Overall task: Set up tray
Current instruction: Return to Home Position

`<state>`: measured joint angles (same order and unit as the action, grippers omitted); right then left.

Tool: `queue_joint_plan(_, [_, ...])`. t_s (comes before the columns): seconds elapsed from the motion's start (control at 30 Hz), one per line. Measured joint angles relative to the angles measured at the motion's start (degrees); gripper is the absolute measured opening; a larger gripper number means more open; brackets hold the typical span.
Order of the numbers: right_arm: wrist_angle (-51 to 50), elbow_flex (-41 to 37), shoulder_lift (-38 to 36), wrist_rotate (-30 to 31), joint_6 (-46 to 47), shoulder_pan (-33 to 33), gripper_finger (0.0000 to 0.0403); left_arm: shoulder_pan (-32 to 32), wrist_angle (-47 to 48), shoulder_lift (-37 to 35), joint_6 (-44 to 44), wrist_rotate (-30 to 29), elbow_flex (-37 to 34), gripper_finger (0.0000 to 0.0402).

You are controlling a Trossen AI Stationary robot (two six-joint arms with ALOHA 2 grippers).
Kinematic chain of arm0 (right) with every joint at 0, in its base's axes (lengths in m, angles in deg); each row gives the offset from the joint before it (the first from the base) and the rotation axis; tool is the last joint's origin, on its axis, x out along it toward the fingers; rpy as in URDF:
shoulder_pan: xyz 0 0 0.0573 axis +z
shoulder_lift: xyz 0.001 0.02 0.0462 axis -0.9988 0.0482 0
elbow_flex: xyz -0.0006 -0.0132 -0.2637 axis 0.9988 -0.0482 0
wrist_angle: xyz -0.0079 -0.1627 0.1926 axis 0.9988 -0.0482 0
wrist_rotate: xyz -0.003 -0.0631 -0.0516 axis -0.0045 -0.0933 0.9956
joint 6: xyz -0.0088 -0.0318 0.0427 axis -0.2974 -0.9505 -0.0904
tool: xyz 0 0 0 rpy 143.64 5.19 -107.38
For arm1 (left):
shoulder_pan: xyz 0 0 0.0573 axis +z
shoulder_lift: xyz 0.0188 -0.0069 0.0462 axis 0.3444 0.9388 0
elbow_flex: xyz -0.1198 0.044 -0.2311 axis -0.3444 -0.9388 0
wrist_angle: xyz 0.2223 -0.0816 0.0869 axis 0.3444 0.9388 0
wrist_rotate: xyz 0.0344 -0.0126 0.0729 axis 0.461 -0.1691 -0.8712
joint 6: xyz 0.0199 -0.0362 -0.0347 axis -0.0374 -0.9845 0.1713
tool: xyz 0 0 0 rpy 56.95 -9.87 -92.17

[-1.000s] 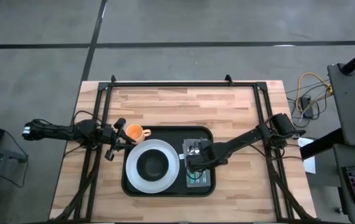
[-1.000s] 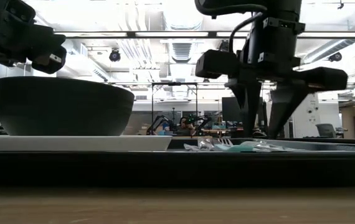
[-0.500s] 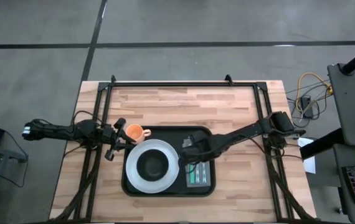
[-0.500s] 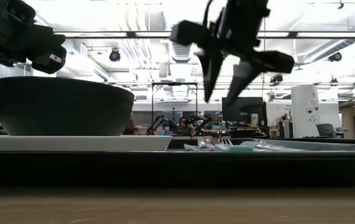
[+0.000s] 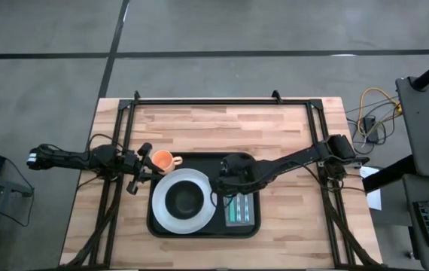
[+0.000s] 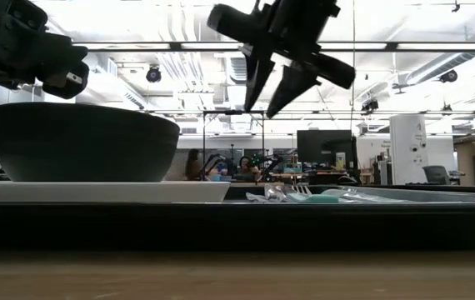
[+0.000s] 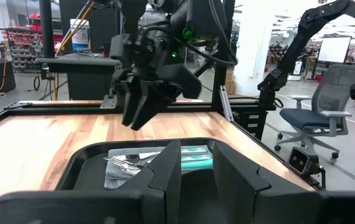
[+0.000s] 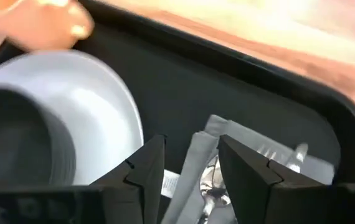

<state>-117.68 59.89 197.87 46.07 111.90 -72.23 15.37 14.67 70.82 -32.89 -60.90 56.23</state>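
With cutlery [image 5: 241, 211] laid out on the grey napkin [image 7: 114, 177], right gripper [image 6: 260, 107] hangs empty, fingers apart, above the black tray [image 5: 196, 161] mid-table, high enough not to snag anything. Left gripper [image 5: 134, 178], slightly parted, is parked off the tray's left edge beside the orange cup [image 5: 161, 159].

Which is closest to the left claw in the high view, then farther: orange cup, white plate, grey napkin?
1. Orange cup, just beside the left claw.
2. White plate, on the tray's left half.
3. Grey napkin, on the tray's right side.
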Motion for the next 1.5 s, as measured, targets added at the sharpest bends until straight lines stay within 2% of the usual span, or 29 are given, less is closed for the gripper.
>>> queue_joint_plan(0.13, [3.3,0.0,0.0,0.4,-10.1,-1.0,0.0136,0.0,0.0,0.0,0.0,0.0,0.0,0.0075])
queue_joint_plan(0.27, [9.4,0.1,0.0,3.4,-20.7,-1.8,0.0139,0.0,0.0,0.0,0.0,0.0,0.0,0.0075])
queue_joint_plan(0.47, [19.1,-0.2,0.0,3.2,-35.4,-2.6,0.0140,0.0,0.0,0.0,0.0,0.0,0.0,0.0075])
queue_joint_plan(0.67, [21.2,-0.3,0.0,3.2,-44.7,-2.5,0.0131,0.0,0.0,0.0,0.0,0.0,0.0,0.0075])
queue_joint_plan(1.0, [26.0,-3.4,-0.6,3.1,-54.9,-2.3,0.0131,0.0,0.0,0.0,0.0,0.0,0.0,0.0075])
queue_joint_plan(1.13, [31.7,-8.0,-3.5,1.0,-58.3,-2.3,0.0135,0.0,0.0,0.0,0.0,0.0,0.0,0.0075])
queue_joint_plan(1.27, [40.9,-15.6,-7.2,-3.7,-61.9,-2.3,0.0133,0.0,0.1,0.0,0.0,0.0,0.0,0.0075])
queue_joint_plan(1.4, [46.0,-22.7,-10.7,-7.3,-62.6,-2.3,0.0127,0.0,0.1,0.3,0.0,0.0,0.0,0.0075])
queue_joint_plan(1.5, [50.2,-28.2,-13.0,-7.6,-62.4,-1.9,0.0124,0.0,0.0,0.5,0.0,0.0,0.0,0.0075])
